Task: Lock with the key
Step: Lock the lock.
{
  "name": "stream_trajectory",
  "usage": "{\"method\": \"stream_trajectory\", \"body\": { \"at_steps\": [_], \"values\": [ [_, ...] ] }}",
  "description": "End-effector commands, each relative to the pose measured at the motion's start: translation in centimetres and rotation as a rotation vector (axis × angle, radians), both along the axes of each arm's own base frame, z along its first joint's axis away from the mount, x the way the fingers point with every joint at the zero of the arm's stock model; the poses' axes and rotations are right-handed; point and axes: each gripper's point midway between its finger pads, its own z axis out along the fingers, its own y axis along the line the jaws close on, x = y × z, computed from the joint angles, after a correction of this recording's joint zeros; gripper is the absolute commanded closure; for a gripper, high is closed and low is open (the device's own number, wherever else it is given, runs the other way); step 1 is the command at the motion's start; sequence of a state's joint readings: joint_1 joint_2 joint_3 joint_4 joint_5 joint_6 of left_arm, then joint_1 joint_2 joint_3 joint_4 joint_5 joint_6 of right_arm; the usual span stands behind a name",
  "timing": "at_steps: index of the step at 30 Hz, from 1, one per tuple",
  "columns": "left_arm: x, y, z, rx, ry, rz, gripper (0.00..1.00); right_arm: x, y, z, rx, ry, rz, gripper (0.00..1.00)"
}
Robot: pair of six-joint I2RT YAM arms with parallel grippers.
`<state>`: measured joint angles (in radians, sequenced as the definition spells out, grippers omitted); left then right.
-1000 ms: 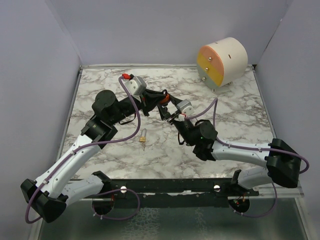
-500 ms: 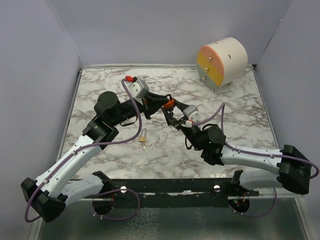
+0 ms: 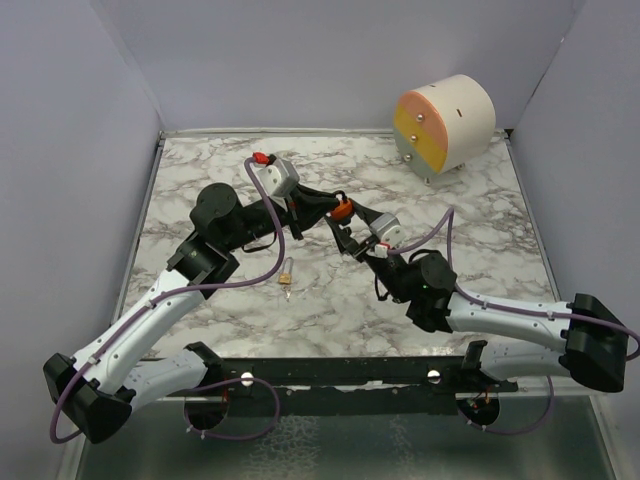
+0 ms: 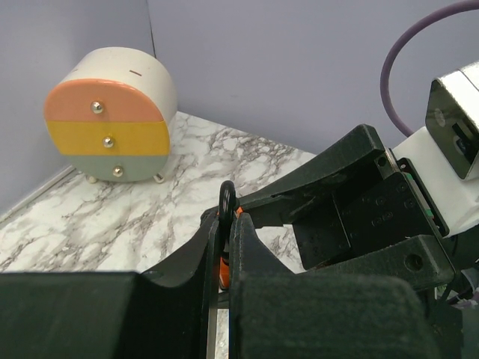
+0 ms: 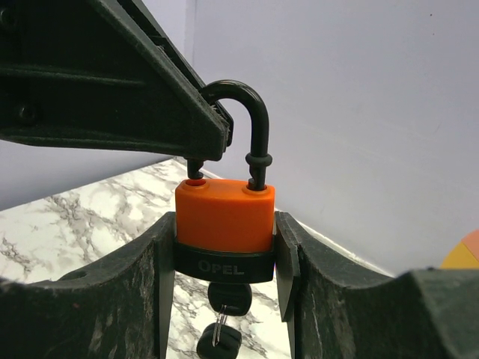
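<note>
— Where is the padlock [image 5: 224, 213] to be found?
— It is held up off the marble tabletop [image 3: 480, 220], near its middle, between the two hands. The orange body is clamped between the fingers of the right hand [image 5: 224, 228], which is closed on it.
— And the left hand [image 4: 224, 224]?
— It is closed tight on the black shackle [image 5: 252, 112]. One shackle leg is seated in the body; the other is seen just above its hole.
— The key [image 5: 224, 297]?
— It is seen under the body, at the keyhole end, with another hung below it. A small brass item [image 3: 287, 273] is lying on the tabletop; it is another padlock.
</note>
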<state>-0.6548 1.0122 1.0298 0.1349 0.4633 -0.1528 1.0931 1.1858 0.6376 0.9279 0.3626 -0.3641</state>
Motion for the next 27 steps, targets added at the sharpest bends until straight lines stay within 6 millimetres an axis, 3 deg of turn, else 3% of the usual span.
{"method": "stream_trajectory", "body": {
  "at_steps": [1,12,27],
  "values": [
    [1.3,0.8,1.0,-0.040,-0.040,0.068,1.00,0.1,-1.3,2.4,0.106,-0.044,-0.045,0.99],
    [1.4,0.8,-0.5,-0.009,-0.034,0.074,1.00,-0.4,-1.6,4.2,0.164,-0.063,-0.024,0.99],
    [1.6,0.3,-2.5,0.017,0.014,0.053,1.00,-1.4,-3.7,7.5,0.250,-0.142,-0.038,0.99]
  ]
}}
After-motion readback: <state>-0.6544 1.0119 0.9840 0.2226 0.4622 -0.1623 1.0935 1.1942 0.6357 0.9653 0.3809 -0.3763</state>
